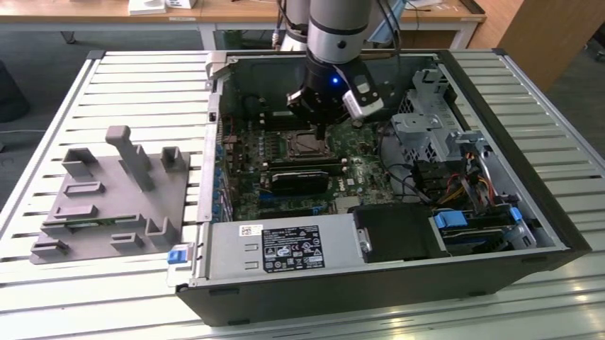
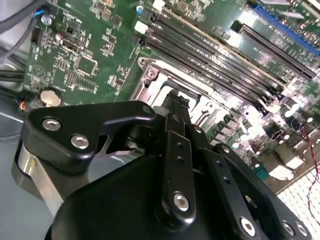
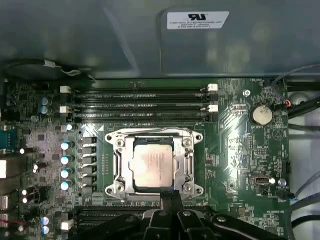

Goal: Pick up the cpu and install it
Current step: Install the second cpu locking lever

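The cpu point(image 3: 152, 167), a flat square chip with a dull silver top, lies flat inside the metal socket frame point(image 3: 117, 165) on the green motherboard in the first wrist view. My gripper point(image 3: 170, 196) hangs just over the socket's edge, its black fingers drawn together with nothing between them, apart from the chip. In the second wrist view the gripper point(image 2: 175, 97) points at the socket frame point(image 2: 150, 75). In the exterior view the gripper point(image 1: 321, 129) is inside the open computer case, right above the socket point(image 1: 304, 145).
Memory slots point(image 3: 140, 102) and a coin battery point(image 3: 260, 115) flank the socket. A dark block point(image 1: 300, 178), a power supply point(image 1: 283, 248), a drive cage point(image 1: 426, 131) and cables crowd the case. A grey plastic fixture point(image 1: 113, 198) sits on the slatted table at the exterior view's left.
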Robot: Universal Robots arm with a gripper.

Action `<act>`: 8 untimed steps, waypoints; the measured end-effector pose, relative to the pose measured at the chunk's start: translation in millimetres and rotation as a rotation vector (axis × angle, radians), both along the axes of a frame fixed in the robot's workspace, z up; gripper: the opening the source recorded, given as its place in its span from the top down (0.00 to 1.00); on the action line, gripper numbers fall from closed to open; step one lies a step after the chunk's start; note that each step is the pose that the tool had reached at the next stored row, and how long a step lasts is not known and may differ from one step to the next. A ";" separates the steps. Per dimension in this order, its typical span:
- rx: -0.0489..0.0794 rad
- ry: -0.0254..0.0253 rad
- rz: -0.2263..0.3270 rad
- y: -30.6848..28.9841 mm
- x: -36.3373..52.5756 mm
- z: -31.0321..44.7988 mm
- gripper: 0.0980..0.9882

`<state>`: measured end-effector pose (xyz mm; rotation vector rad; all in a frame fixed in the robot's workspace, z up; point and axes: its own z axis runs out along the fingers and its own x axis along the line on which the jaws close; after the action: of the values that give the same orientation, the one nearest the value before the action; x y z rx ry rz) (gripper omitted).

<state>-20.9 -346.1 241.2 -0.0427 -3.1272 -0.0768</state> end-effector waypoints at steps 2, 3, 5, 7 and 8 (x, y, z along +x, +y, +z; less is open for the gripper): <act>0.008 0.0012 0.000 -0.8 -0.1 -0.5 0.99; 0.010 0.0018 0.000 -2.2 -0.1 -0.8 0.99; 0.010 0.0034 0.000 -6.6 -0.2 -1.5 0.99; 0.010 0.0046 0.000 -12.0 -0.2 -2.1 0.99; 0.010 0.0048 0.000 -14.3 -0.4 -2.4 0.99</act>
<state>-21.3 -360.4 238.8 -0.0426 -3.1218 -0.0924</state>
